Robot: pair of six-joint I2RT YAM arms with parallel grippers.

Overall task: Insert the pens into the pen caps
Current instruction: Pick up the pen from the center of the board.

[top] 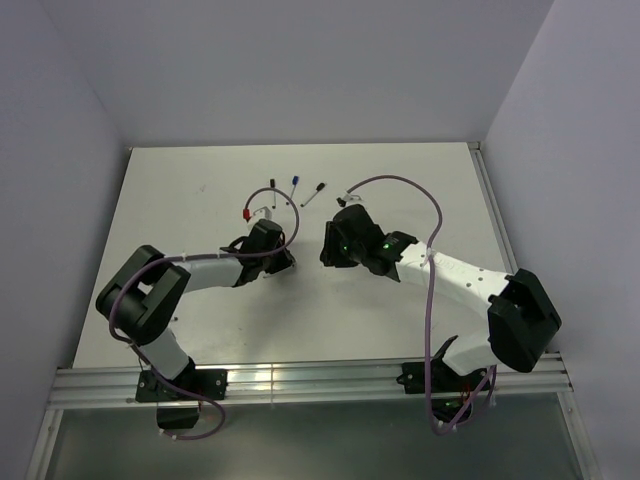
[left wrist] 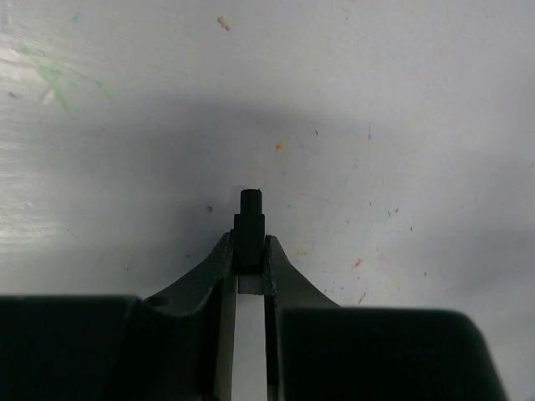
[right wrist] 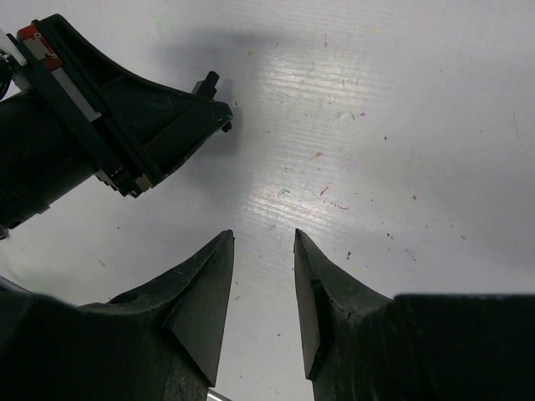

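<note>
My left gripper (left wrist: 250,251) is shut on a white-barrelled pen (left wrist: 249,334). The pen's black end (left wrist: 250,219) sticks out past the fingertips, just above the white table. In the right wrist view the left gripper (right wrist: 125,125) is at the upper left, with that black end (right wrist: 206,81) showing. My right gripper (right wrist: 263,238) is open and empty, facing the left one over bare table. In the top view both grippers, left (top: 285,260) and right (top: 326,250), are near the table's middle. More pens and caps lie behind them: a black-tipped pen (top: 313,194), a blue piece (top: 295,183) and a black piece (top: 272,183).
The white table (top: 180,200) has walls at the back and both sides. An aluminium rail (top: 300,380) runs along the near edge. Purple cables (top: 430,220) loop above both arms.
</note>
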